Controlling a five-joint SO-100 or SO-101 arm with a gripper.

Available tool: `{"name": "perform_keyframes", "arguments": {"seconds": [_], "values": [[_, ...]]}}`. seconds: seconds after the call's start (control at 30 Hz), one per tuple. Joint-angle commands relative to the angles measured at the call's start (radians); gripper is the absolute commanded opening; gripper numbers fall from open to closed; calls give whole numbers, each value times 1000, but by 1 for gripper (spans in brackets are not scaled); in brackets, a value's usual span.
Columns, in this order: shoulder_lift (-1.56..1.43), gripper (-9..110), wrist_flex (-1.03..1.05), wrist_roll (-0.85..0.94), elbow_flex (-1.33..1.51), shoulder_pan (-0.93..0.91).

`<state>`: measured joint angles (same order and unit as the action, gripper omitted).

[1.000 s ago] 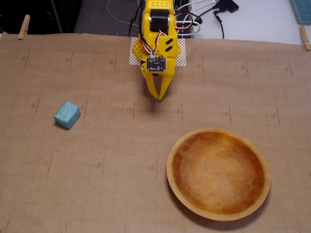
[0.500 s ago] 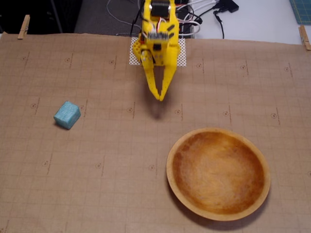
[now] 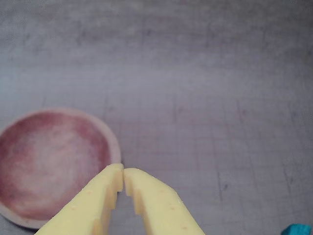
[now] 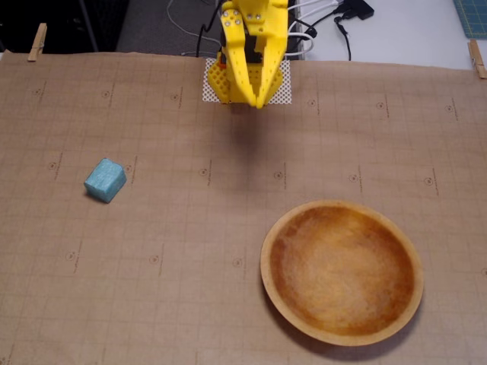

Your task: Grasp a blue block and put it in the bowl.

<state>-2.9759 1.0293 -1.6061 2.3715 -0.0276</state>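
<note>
Hand [image 4: 260, 103] sits high near the middle of the table's far edge in the fixed view, over a white mesh pad [image 4: 283, 90], fingers pinched together at the tips, carrying nothing. The wrist view confirms it: the two yellow fingertips [image 3: 113, 174] meet with only a thin seam between them, nothing clamped.

Blue block [image 4: 104, 180] lies on the table [image 4: 190, 304] toward the left edge in the fixed view, about mid-depth, well apart from the hand. From the hand it lies down and to the left in that view, so the reach has to go out from the far edge and swing to that side. In the wrist view only a teal sliver of it [image 3: 296, 229] shows at the bottom right corner, so the hand is not aimed at it.

Block is a stubby cuboid, nearly cube-like. It rests flat but is turned about a diagonal to the table's grid lines, one corner pointing at the near edge. The long axis is slight; judged from the top face it runs from near-left to far-right, though that is hard to be sure of. Fingers would likely need to open and rotate to meet two opposite flat faces, not the corners.

Bowl [image 4: 266, 251] is empty, toward the near right corner in the fixed view, well apart from the block and on the other side of the hand's line. Grasp not yet begun.
</note>
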Motion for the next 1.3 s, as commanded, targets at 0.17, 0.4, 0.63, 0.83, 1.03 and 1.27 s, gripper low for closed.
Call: {"name": "perform_keyframes", "arguments": {"seconds": [0.17,0.4,0.63,0.83,1.03,1.27], "values": [[393,-2,-115,9,-239,-288],[617,-2,-103,14,-351,-434],[707,14,-14,2,-433,-463],[716,26,18,-2,-433,-477],[716,37,21,15,-419,-545],[721,43,8,41,-348,-588]]}}
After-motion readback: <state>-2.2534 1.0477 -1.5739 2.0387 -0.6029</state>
